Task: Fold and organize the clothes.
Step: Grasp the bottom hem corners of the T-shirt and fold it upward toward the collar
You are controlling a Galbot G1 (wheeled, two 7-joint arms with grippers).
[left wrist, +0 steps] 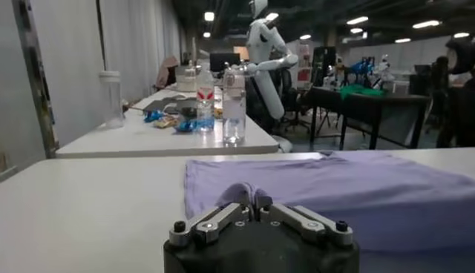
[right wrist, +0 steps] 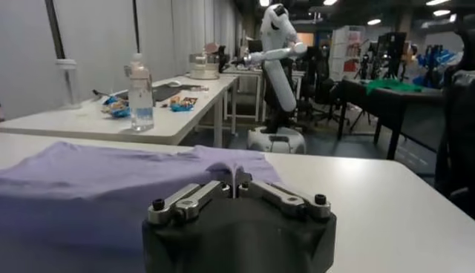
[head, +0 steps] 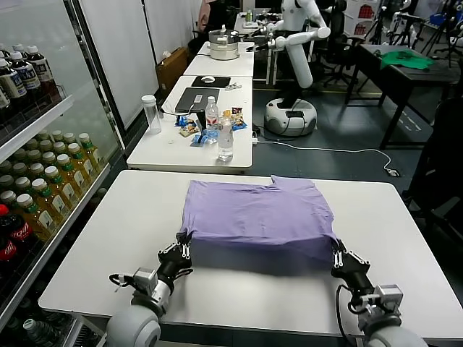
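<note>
Here, at the lower centre of the head view, the thin, soft lavender-purple cotton T-shirt [head: 257,217] drapes limply on the white table [head: 108,238], best taken at its near corners, where the left gripper [head: 182,244] and right gripper [head: 338,254] pinch it; no containers are involved.
</note>
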